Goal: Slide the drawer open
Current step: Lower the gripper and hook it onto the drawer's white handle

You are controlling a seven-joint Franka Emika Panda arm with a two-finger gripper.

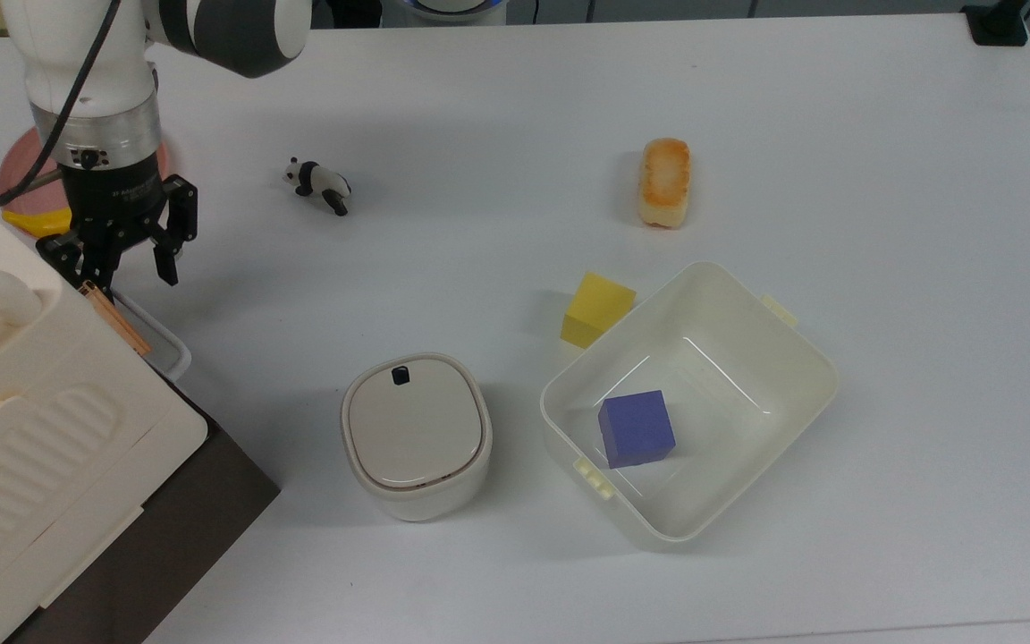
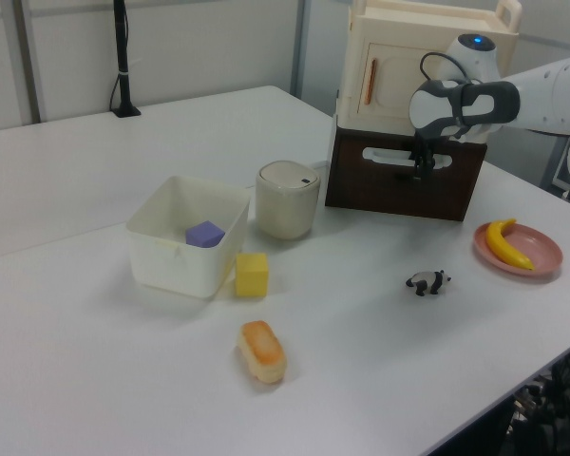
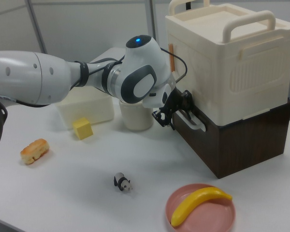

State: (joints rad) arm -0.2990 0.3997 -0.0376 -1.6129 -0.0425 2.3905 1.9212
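A white table (image 1: 747,107) holds scattered items. In the top view the drawer (image 1: 166,537) sits at the lower left, showing as a dark brown edge under a cream ribbed box (image 1: 41,447). The left view shows the drawer's (image 2: 399,185) dark front panel with its white loop handle (image 2: 389,157), while the right view shows the whole stack from the side, with a banana (image 3: 198,203) on a pink plate (image 3: 222,215) in front. The gripper (image 1: 113,264) hangs at the handle with its fingers (image 1: 166,259) spread apart, holding nothing. In the right view it (image 3: 176,112) sits right at the handle (image 3: 193,118); contact cannot be told. The drawer looks closed.
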